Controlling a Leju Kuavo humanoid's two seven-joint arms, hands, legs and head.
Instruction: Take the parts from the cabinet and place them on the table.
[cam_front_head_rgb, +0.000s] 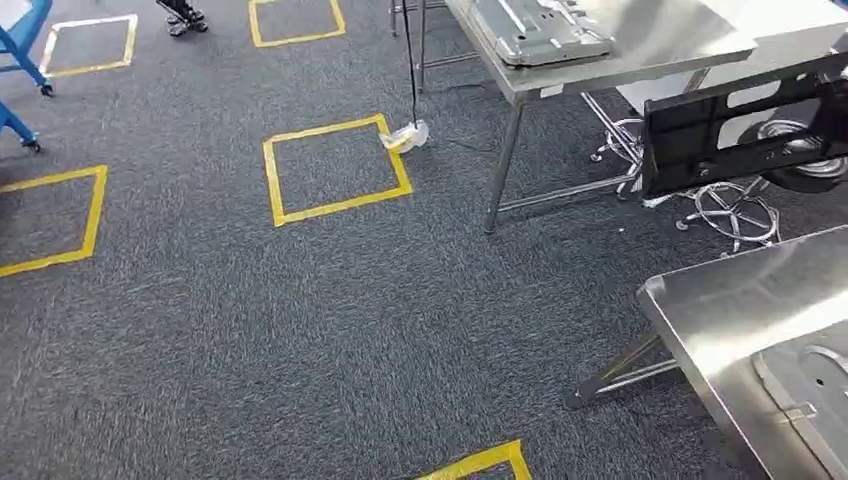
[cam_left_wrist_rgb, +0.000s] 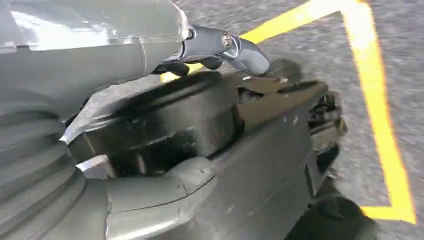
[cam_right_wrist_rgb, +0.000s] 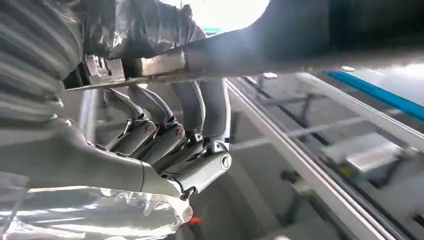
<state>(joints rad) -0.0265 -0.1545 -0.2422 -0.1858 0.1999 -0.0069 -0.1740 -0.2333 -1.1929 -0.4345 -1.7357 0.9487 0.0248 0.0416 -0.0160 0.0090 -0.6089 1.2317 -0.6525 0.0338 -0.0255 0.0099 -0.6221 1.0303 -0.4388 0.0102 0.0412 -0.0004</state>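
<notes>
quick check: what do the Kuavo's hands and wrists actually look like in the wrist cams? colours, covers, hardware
Left hand: grey ribbed wrist cover, thick matte grey thumb, smooth grey shell, and a lighter metallic finger with a small round brass-coloured pin at its joint. Right hand: the same grey ribbed cover and thick thumb, silvery-grey fingers with round pins and thin curved linkage rods. Clear crinkled plastic wraps parts of the wrist.

Grey carpet (cam_front_head_rgb: 250, 330) w/ yellow tape squares (cam_front_head_rgb: 335, 170)

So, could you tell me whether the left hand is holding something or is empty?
Empty. In the left wrist view, the left hand hangs empty, with the robot's own black leg and base behind it above the carpet.
</notes>
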